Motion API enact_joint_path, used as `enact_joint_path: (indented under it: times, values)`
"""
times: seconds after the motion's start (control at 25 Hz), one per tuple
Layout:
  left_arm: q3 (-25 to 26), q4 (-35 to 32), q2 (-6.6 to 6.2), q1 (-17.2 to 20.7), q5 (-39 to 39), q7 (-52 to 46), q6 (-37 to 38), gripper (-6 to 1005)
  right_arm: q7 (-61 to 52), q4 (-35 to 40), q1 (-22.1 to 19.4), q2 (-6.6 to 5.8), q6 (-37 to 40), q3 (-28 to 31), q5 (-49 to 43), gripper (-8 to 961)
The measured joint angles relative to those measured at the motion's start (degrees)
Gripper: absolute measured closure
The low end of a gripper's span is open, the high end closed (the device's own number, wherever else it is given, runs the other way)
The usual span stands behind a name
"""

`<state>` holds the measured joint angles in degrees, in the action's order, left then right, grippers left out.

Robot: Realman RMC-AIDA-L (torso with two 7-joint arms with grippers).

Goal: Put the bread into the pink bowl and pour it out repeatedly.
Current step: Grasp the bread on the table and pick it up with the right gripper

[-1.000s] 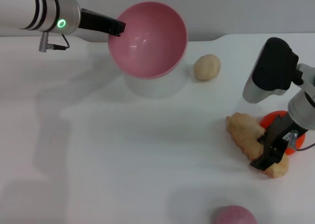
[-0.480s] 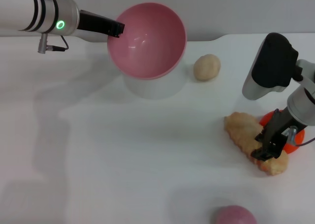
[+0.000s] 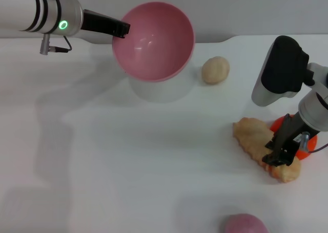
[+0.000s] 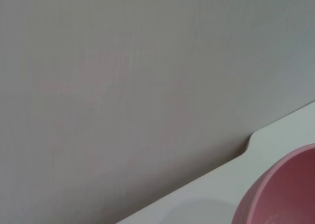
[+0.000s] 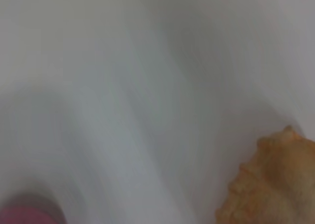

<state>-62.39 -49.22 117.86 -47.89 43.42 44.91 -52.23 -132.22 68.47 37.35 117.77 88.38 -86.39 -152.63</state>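
The left gripper (image 3: 122, 29) is up at the far left of the white surface (image 3: 128, 156), and its dark fingers pinch the rim of the pink bowl (image 3: 154, 41). The bowl hangs tilted above the surface, its open mouth turned toward the camera, and it holds nothing. Only a curved slice of its rim (image 4: 280, 194) shows in the left wrist view, next to the edge of the surface and the grey wall behind.

The bread (image 3: 261, 148) lies on the surface at the near right, well apart from the bowl, its tan flat side up and its long axis running diagonally. The right gripper (image 3: 279, 155) is down on the loaf's right end, fingers closed on it. The right wrist view shows a ridged tan corner of the bread (image 5: 275, 184).

An orange fruit (image 3: 297, 135) sits just behind that gripper, touching or nearly touching the bread. A small beige bun (image 3: 215, 69) rests to the bowl's right. A pink rounded object (image 3: 244, 224) sits at the near edge.
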Motion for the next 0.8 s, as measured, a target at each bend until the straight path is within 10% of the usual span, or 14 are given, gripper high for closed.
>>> enact_joint_path:
  times: [0.8]
  values:
    - [0.0, 0.0, 0.0, -0.25, -0.21, 0.0, 0.55, 954, 0.1, 0.02, 0.18, -0.08, 0.13, -0.53, 0.01, 787]
